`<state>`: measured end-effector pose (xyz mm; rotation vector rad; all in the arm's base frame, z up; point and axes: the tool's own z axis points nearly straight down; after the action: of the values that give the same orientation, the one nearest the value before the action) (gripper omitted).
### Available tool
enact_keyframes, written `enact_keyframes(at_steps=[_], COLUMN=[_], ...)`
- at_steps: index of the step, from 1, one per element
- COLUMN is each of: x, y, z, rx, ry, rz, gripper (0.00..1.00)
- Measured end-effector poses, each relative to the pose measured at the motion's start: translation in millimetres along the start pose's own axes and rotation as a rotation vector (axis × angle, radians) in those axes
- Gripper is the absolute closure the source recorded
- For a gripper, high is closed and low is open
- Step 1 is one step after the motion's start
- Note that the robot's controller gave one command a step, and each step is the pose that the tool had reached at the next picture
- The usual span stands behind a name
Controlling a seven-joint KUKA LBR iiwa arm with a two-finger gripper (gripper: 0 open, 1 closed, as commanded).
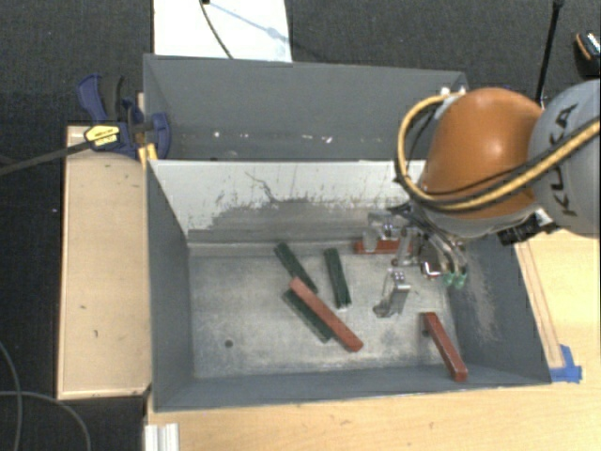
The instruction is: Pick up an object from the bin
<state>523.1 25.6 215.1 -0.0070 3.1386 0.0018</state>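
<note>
My gripper (387,306) hangs low over the right middle of the bin floor, above bare metal, with nothing seen in it. A short red block (374,246) lies just behind it against the back wall, partly hidden by the wrist. To its left a dark green bar (336,277) lies almost upright in the view. A red-brown bar (444,346) lies to its right front, near the bin's front right corner.
Further left, a long red-brown bar (325,316) lies slantwise on a dark green bar (310,314), and another dark green bar (295,265) slants behind them. The arm's orange cover and cables hang over the bin's right back.
</note>
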Motion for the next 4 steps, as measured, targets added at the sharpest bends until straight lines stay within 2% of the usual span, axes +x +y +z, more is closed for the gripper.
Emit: enact_keyframes(at_steps=[1, 2, 3, 4], x=[-7.5, 23.5, -22.9, -21.9], y=[24.3, 29.8, 20.0, 20.4], z=[110.7, 146.5, 144.3, 144.7], rx=[0.0, 0.001, 0.001, 0.0], ry=[0.009, 0.004, -0.002, 0.0], rz=[-0.072, -0.113, -0.344, -0.341], gripper=[0.0, 0.0, 0.0, 1.0])
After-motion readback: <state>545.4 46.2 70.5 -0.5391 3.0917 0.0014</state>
